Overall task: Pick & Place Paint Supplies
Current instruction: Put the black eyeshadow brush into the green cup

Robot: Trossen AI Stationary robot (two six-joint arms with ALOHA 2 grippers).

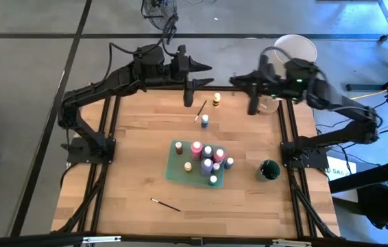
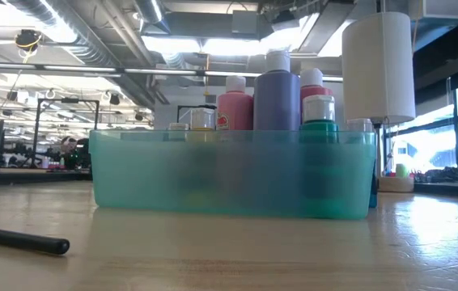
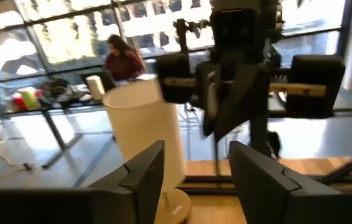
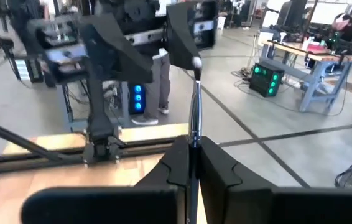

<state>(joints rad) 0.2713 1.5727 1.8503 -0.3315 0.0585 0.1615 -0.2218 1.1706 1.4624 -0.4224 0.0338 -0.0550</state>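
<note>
1. Your right end effector (image 4: 191, 155) has its fingers pressed together on a thin brush (image 4: 193, 102), which stands up between the pads in the right wrist view. Held by one end like that, the brush can be lowered in lengthways. From above, this end effector (image 1: 254, 103) hangs over the far right part of the tabletop (image 1: 132, 178), just beside the large white cylinder (image 1: 295, 49).

2. Your left end effector (image 3: 194, 174) is spread and holds nothing. It hovers over the far edge (image 1: 188, 92), raised and facing the right one, so it looks to have just handed the brush over.

3. Most paint bottles already stand grouped in the teal tray (image 1: 175, 171) near the middle of the tabletop. The low view shows a pink bottle (image 2: 235, 109), a purple bottle (image 2: 277, 93) and a green bottle (image 2: 319, 117) upright above the tray wall, so the tray is evidently the collecting place.

4. Still outside it: a yellow bottle (image 1: 216, 100) and a blue bottle (image 1: 205, 121) on the far side, with a second brush (image 1: 200, 110) lying just to the left of them, and a third brush (image 1: 166, 204) on the near side, well apart from the tray.

5. A dark green cup (image 1: 269, 169) sits near the right edge; I judge it a likely home for brushes, so consider carrying the held brush there.
</note>
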